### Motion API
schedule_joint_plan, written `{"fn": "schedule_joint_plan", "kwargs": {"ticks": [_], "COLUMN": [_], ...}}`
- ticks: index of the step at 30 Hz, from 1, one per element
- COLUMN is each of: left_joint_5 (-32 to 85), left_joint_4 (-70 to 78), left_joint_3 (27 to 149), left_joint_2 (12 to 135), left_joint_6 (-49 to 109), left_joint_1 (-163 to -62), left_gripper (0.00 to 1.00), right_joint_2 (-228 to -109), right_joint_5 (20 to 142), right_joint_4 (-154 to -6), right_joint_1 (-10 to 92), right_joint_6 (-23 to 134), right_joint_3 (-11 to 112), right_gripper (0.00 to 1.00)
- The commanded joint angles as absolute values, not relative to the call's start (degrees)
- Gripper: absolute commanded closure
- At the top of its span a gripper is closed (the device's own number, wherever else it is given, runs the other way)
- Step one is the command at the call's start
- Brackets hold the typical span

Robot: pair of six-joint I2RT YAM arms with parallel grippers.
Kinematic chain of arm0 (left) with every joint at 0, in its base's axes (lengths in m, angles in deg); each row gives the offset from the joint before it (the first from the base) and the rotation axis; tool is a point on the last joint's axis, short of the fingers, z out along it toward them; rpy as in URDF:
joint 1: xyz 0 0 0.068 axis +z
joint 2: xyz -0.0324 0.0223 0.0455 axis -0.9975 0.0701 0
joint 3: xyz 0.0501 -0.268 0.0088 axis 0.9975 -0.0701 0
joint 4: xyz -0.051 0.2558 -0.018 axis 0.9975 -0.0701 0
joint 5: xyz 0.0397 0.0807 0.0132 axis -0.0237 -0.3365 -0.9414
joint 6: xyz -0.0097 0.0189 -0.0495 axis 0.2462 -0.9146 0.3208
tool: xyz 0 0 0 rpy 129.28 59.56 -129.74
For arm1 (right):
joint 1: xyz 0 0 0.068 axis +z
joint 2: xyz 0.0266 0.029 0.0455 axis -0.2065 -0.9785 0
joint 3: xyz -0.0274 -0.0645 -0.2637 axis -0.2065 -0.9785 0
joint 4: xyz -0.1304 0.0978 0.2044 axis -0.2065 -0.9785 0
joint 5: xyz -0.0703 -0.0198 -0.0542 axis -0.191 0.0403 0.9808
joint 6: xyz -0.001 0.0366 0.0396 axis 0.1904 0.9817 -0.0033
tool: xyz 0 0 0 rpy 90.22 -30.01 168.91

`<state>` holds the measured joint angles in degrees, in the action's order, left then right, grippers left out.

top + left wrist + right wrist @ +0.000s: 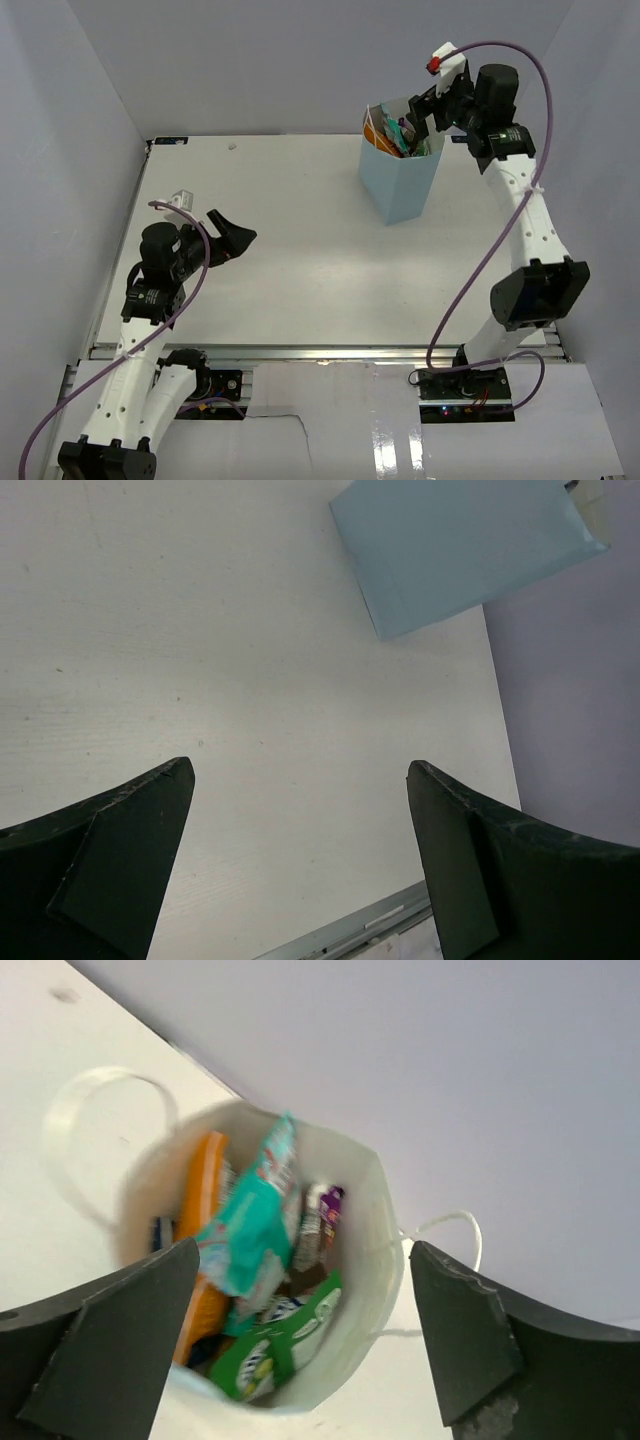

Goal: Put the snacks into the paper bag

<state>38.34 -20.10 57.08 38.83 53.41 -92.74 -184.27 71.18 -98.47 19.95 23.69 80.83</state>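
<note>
Paper bag: I am seeing one paper bag point(404, 185) standing upright in the upper right of the top view, on the tabletop point(300, 270), with its mouth facing up.
Right claw: I am holding the right claw point(428, 114) just above the bag's mouth, jaws spread wide and carrying nothing.
Key relation: in the right wrist view I am looking straight down into the bag. The opening is sitting directly under the gap between the fingers, and I judge the coming move to be drawing the claw back from the bag.
Long axis: the packets are standing on end inside, their long axes running up toward the claw.
Left claw: the left claw point(228, 238) is hanging over the left middle of the top view, jaws apart and empty, well apart from the bag.
Nearer arm: the right, clearly.
Count, handles: I am counting two cord handles point(100, 1072), one at each side of the mouth.
Count, snacks inside: I am counting at least four: one orange chip bag point(200, 1230), one teal pouch point(255, 1230), one green packet point(275, 1345) and one dark packet point(325, 1215). The view is blurring, so more may be hiding beneath.
Count, snacks outside: I am finding none lying on the tabletop in any view, so I am judging the task as about finished.
</note>
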Motion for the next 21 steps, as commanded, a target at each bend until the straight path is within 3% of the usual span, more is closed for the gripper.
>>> {"fn": "schedule_joint_plan", "kwargs": {"ticks": [1, 10, 15, 21], "left_joint_5": [34.49, 33.77, 35.62, 37.12], "left_joint_4": [-20.64, -18.45, -17.48, -17.74], "left_joint_3": [60.34, 64.11, 65.61, 64.56], "left_joint_2": [39.05, 42.3, 44.15, 45.2], "left_joint_6": [51.7, 50.82, 47.67, 45.9], "left_joint_1": [-92.92, -92.92, -92.83, -92.92], "left_gripper": [0.02, 0.02, 0.02, 0.02], "right_joint_2": [-176.14, -159.08, -152.31, -147.56], "right_joint_5": [62.86, 60.04, 68.37, 76.21], "right_joint_4": [-102.51, -106.83, -106.57, -104.63], "right_joint_1": [20.09, 19.74, 19.65, 19.12], "right_joint_6": [25.78, 29.66, 34.21, 37.74], "right_joint_3": [80.36, 57.78, 44.44, 36.58], "right_gripper": [0.1, 0.1, 0.1, 0.1]}}
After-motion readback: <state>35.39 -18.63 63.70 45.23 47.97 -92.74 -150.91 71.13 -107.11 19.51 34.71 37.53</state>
